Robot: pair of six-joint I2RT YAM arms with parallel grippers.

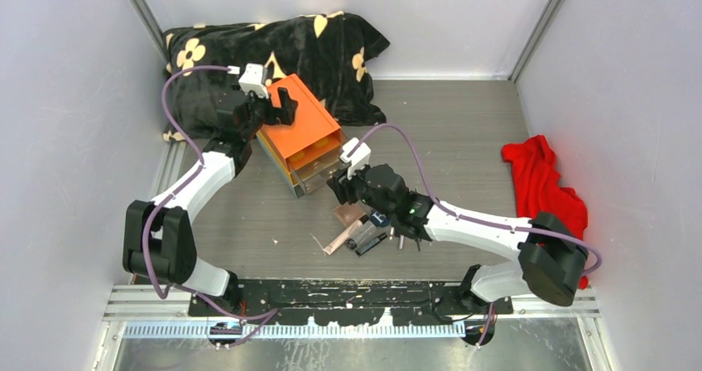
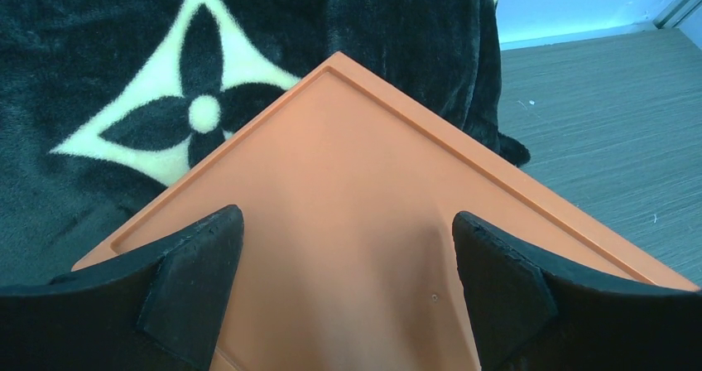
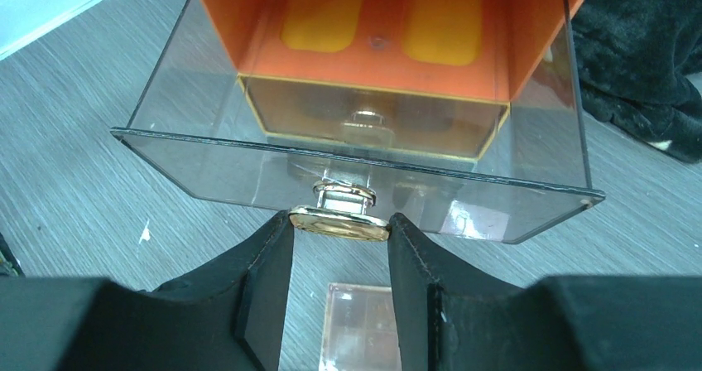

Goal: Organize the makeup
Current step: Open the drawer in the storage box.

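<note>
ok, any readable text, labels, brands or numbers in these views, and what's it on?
None legible in any view.
On the dark compact: a white mark on the lid, too small to read.
On the black blanket: cream flower motifs, no letters I can read.
On the orange box, clear drawer, gold knob: no print visible.

Left arm (image 1: 203,179) and right arm (image 1: 476,224): white link shells, black joint housings. One lilac cable (image 1: 168,110) per arm runs to a white wrist module (image 1: 252,76). Left gripper (image 2: 346,222) and right gripper (image 3: 339,232): black fingers (image 3: 265,280), pad faces apparently rough-textured.
</note>
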